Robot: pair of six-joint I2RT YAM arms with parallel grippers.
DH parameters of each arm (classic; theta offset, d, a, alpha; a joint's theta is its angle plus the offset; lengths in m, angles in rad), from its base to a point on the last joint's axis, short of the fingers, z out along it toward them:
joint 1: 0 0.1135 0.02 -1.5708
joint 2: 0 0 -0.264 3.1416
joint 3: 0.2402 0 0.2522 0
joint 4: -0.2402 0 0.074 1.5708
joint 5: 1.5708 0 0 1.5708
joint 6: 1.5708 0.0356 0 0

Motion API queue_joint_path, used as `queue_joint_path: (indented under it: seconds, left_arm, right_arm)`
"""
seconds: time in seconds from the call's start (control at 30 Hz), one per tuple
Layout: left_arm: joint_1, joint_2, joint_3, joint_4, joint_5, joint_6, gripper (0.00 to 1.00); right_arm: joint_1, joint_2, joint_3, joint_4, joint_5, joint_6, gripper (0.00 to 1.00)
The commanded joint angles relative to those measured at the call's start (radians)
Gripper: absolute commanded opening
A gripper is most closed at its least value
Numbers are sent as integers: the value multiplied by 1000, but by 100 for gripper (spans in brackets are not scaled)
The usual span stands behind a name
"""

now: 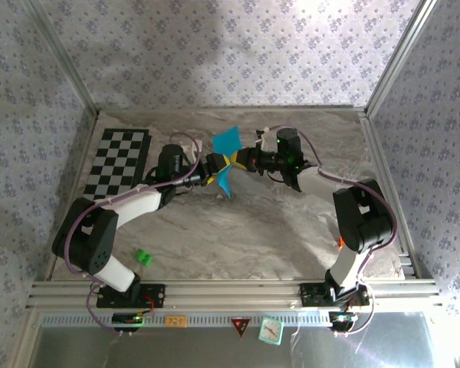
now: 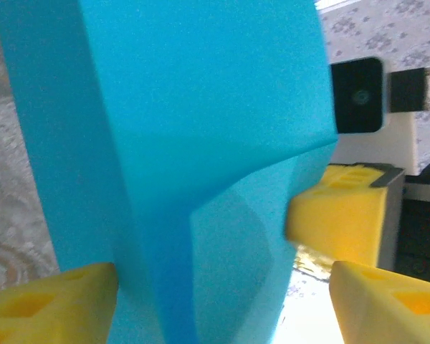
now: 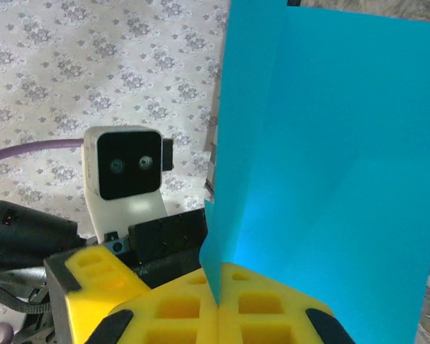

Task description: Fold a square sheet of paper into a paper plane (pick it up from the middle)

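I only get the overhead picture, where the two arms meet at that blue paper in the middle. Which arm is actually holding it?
Observer: The right gripper. Its wrist camera shows its yellow fingers shut together on the bottom edge of the square sheet of paper.
Operator: What is the other one doing?
Observer: The left gripper is open. Its wrist camera shows its two fingertips standing well apart, with the paper passing between them.
Operator: Is the sheet flat?
Observer: No. From the right wrist it stands upright with a crease running up it, and the two panels meet at an angle.
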Motion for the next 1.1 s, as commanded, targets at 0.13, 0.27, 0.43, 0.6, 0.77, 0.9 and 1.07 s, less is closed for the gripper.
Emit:
queue_joint_path:
  seconds: [0.13, 0.27, 0.43, 0.6, 0.77, 0.9, 1.07]
  left_arm:
    - [-1, -21, -23, 155, -23, -28, 64]
    - [-1, -33, -29, 143, -37, -16, 55]
    - [2, -45, -35, 122, -52, 3, 48]
    - [6, -40, -32, 116, -49, 8, 41]
    - [6, -34, -13, 86, -46, 17, 33]
    - [6, -29, -3, 70, -42, 25, 25]
    - [7, -29, 1, 53, -42, 42, 16]
  right_arm:
    - [-3, -16, -15, 9, -53, 7, 6]
    - [-13, -16, -18, -5, -52, 3, 7]
    - [-25, -21, -20, -10, -46, 2, 7]
    - [-29, -19, -19, -19, -50, -5, 8]
    - [-28, -19, -19, -38, -58, -20, 9]
    - [-29, -22, -17, -60, -58, -30, 11]
    - [-42, -41, -9, -144, -37, -78, 26]
